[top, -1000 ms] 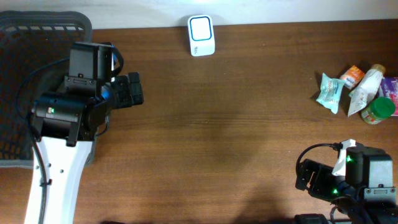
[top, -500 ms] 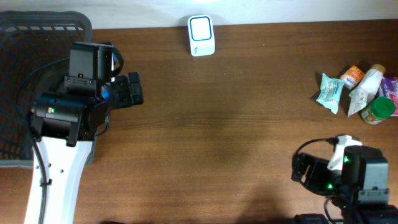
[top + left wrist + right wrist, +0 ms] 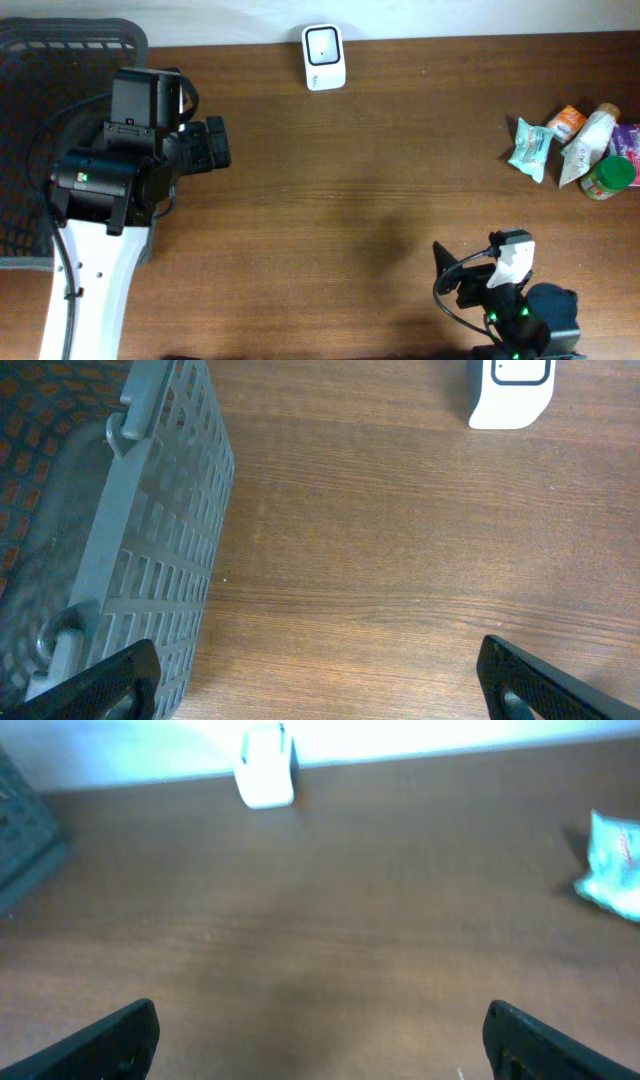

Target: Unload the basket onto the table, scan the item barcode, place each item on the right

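The left jaws and right jaws stood wide open, empty.
Scanner [image 3: 324,57] sat far centre on table [image 3: 350,200]; grocery items [image 3: 590,140] right, basket [image 3: 40,60] left.

Basket on a wooden table

You see a grey slatted basket [image 3: 72,36] sitting at one end of the dark wood table [image 3: 380,150], its lattice wall upright and its floor a dark mesh.

A scanner [image 3: 324,57] stands at the far edge of the table [image 3: 380,200], about midway along. A basket [image 3: 70,28] sits at the far left corner, with the left arm [image 3: 100,185] along its right side. Packets [image 3: 560,145] lie heaped at the right edge, and the right arm [image 3: 510,300] is nearer, in front of them.
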### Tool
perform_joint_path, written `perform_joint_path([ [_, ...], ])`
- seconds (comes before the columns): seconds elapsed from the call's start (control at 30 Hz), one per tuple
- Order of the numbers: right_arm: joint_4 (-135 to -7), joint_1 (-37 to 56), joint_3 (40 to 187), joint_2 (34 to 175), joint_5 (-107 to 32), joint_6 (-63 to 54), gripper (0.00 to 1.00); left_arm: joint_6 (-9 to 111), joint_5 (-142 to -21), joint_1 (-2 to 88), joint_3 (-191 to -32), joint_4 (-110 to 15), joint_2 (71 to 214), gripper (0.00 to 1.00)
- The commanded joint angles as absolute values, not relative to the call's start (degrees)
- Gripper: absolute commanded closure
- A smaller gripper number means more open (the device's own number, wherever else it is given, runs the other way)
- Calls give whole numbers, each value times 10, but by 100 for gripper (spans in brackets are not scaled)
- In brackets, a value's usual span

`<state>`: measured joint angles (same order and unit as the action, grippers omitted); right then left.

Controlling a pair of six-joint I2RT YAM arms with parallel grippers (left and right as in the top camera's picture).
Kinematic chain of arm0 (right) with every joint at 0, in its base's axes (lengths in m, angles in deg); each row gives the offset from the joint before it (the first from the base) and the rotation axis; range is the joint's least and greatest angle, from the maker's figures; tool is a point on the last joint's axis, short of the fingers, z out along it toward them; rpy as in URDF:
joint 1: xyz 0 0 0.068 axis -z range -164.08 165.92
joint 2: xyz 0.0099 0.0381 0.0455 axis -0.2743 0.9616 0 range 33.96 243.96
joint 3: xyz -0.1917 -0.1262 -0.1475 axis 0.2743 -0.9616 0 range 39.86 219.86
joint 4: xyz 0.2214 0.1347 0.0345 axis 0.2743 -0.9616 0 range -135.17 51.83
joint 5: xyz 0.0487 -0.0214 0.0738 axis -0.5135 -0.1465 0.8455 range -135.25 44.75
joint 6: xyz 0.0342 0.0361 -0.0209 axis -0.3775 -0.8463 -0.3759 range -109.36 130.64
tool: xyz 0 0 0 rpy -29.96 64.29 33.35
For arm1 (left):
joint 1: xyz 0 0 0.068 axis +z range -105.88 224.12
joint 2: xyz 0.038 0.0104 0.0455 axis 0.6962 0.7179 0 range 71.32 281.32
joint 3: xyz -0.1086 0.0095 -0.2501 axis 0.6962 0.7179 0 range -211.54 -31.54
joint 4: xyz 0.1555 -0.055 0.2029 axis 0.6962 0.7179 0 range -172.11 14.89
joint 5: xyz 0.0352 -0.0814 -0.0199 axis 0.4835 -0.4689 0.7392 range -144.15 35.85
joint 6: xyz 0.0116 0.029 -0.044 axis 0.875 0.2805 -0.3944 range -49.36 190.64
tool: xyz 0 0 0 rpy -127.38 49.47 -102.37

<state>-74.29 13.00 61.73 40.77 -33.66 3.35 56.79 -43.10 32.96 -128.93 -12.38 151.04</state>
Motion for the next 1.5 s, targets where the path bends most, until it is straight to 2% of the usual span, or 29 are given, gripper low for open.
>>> perform_joint_path([
  [0.0, -694, 122, 567, 354, -334, 38, 1, 577, -423, 332, -1290, -123, 1510, 1],
  [0.3, -504, 122, 461, 341, -346, 45, 2, 577, -423, 332, -1290, -123, 1510, 1],
  [0.63, -385, 122, 401, 341, -395, 44, 1, 577, -423, 332, -1290, -123, 1510, 1],
  [1.0, -424, 154, 402, 341, -415, 45, 1, 577, -423, 332, -1290, -123, 1510, 1],
  [1.2, -425, 156, 402, 341, -415, 122, 2, 577, -423, 332, -1290, -123, 1510, 1],
  [1.47, -428, 156, 402, 341, -429, 125, 1, 577, -423, 332, -1290, -123, 1510, 1],
])
